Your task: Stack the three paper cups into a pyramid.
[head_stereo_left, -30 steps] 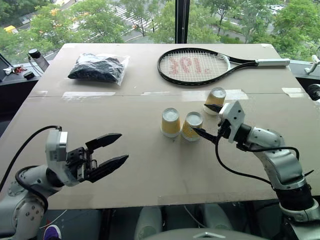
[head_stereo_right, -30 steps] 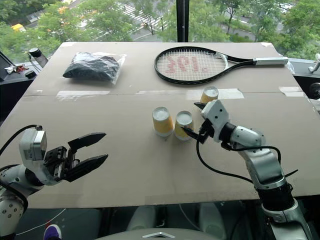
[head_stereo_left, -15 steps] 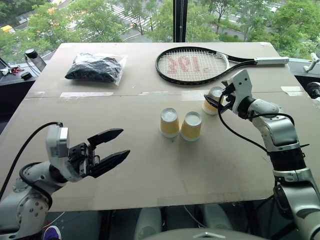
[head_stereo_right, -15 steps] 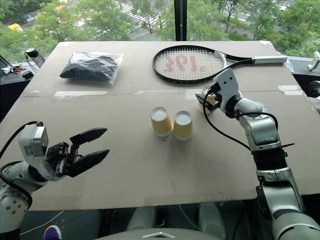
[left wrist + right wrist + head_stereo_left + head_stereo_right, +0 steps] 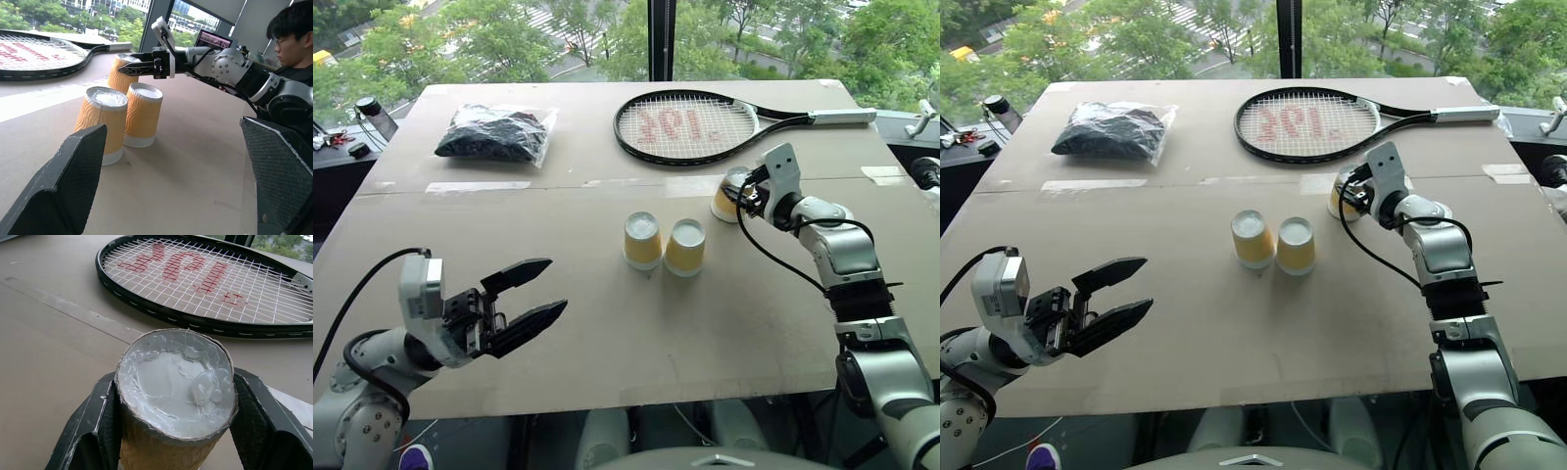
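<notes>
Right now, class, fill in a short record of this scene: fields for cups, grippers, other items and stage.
cups: two yellow-tan ribbed paper cups upside down, side by side, mid-table; third cup nearer the racket
right gripper: shut on third cup
left gripper: open, holding nothing, near table's front edge
other items: black-framed racket with red-marked strings; clear bag of dark contents
stage: no cup stacked yet
</notes>
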### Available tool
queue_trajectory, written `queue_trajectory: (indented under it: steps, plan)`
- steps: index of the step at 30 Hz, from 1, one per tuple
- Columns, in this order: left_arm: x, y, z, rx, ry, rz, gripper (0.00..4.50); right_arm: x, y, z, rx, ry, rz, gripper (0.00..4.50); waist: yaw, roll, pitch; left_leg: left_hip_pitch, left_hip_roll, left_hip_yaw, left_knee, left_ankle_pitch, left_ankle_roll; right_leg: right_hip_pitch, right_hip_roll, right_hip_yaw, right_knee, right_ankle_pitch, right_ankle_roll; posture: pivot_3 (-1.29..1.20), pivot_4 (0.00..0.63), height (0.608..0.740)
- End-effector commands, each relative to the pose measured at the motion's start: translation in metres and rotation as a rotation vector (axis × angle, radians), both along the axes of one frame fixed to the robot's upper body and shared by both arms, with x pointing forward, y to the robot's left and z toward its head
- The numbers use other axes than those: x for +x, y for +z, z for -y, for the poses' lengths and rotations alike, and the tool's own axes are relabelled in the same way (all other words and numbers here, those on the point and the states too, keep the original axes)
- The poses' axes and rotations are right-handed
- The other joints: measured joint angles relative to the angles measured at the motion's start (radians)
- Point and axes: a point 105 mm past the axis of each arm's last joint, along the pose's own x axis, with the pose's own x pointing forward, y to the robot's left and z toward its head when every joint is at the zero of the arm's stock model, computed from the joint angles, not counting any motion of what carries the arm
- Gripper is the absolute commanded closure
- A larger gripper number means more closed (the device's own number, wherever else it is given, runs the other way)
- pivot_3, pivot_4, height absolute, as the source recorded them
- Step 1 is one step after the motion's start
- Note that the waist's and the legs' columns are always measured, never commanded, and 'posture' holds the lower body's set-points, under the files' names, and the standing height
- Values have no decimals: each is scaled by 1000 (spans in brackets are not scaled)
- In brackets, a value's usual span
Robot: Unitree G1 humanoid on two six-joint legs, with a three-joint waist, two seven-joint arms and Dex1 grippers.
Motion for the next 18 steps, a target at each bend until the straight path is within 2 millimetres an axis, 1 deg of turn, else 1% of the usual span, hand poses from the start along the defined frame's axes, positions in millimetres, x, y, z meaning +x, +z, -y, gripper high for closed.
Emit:
queue_trajectory:
  steps: [1,3,4,5,7,8,10,14,18]
  plan:
    - [0,11,-2,-26,32,37,0,-13,52,-10,60,116,162,2326,-2,1,1,0,0,0,0,0,0,0,0,0,0,0,0,0,150,740]
    - [4,11,-5,-35,65,39,0,-32,75,-27,104,249,194,2326,-4,1,2,0,0,0,0,0,0,0,0,0,0,0,0,0,150,740]
    - [5,11,-6,-36,77,43,0,-38,82,-32,118,289,199,2326,-4,1,2,0,0,1,-1,0,0,-1,0,1,0,0,0,0,150,740]
    - [5,11,-7,-32,87,48,0,-48,90,-42,118,353,197,2326,-5,1,2,0,0,1,-1,0,0,-1,0,1,0,0,0,0,150,740]
    - [7,13,-10,-32,112,113,0,-67,98,-59,94,466,179,2326,-5,1,2,0,0,1,-2,0,0,-2,0,1,0,0,0,0,150,740]
    - [5,14,-12,-48,115,120,0,-74,99,-66,70,500,160,2326,-4,1,2,0,0,1,-2,0,0,-2,0,1,0,0,0,0,150,740]
    - [1,15,-15,-57,102,115,0,-79,99,-72,26,517,126,2326,-5,1,2,0,0,2,-2,0,0,-2,0,1,0,0,0,0,150,740]
    - [-16,20,-23,-66,-9,90,0,-92,98,-83,-55,587,92,2326,-4,0,2,0,0,2,-3,0,0,-3,0,1,0,0,0,0,150,740]
    - [-19,19,-31,-62,-1,78,0,-95,86,-92,-101,614,78,2326,-3,0,2,-1,0,2,-3,0,0,-3,-1,1,0,0,0,0,150,740]
